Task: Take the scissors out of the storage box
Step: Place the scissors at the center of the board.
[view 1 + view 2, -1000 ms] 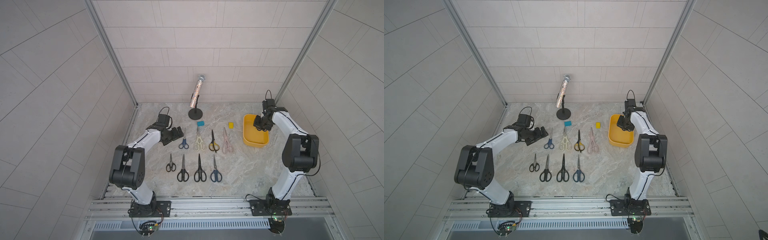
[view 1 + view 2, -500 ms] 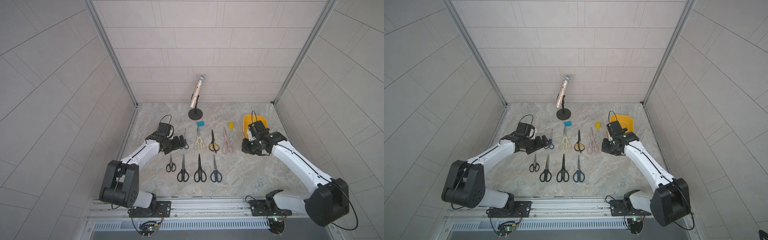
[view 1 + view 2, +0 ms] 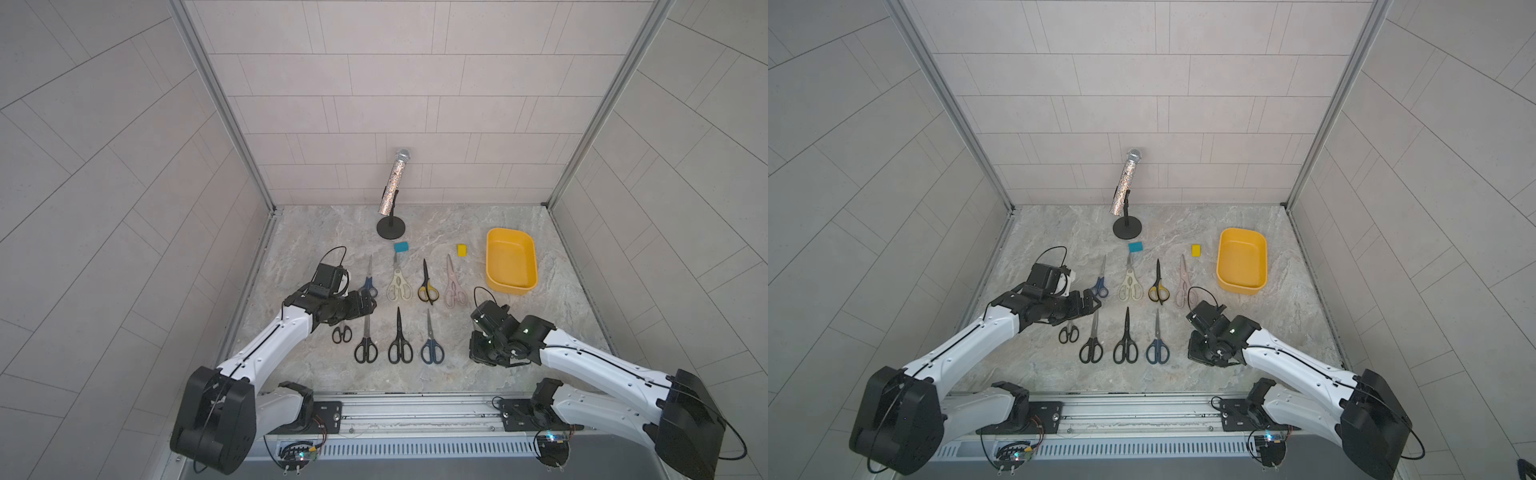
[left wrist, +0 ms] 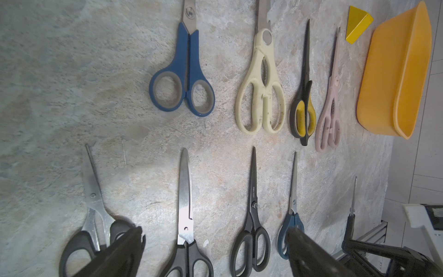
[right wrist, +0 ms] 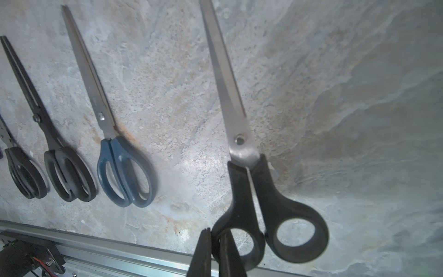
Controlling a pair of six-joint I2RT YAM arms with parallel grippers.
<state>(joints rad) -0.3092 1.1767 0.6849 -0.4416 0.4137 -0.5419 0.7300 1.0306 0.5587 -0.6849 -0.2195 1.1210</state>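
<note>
- The right gripper (image 5: 215, 237), swung over from the storage box (image 3: 511, 262), is holding black-handled scissors (image 5: 242, 191) at the near-right table (image 3: 453, 382), jaws clamped on a handle ring.
- The left gripper (image 4: 213, 231) is hovering over the near row (image 4: 251, 215), jaws apart.
- Far right, that box is sitting empty: likely the last pair out.
- Blade markings are reading too small.

- Microphone (image 3: 394, 183): glittery body, mesh head; at 12 o'clock of the tabletop (image 3: 324, 232), tilted with the head toward 1 o'clock.
- Stand base (image 3: 390, 229): black disc beneath the microphone.
- Teal block (image 3: 401, 247): near the stand base, at its 5 o'clock.
- Yellow block (image 3: 462, 249): at 3 o'clock of the teal block, apart from it; possibly wedge-shaped in the left wrist view.
- Rail (image 3: 415, 409): metal, along the tabletop's 6 o'clock edge.
</note>
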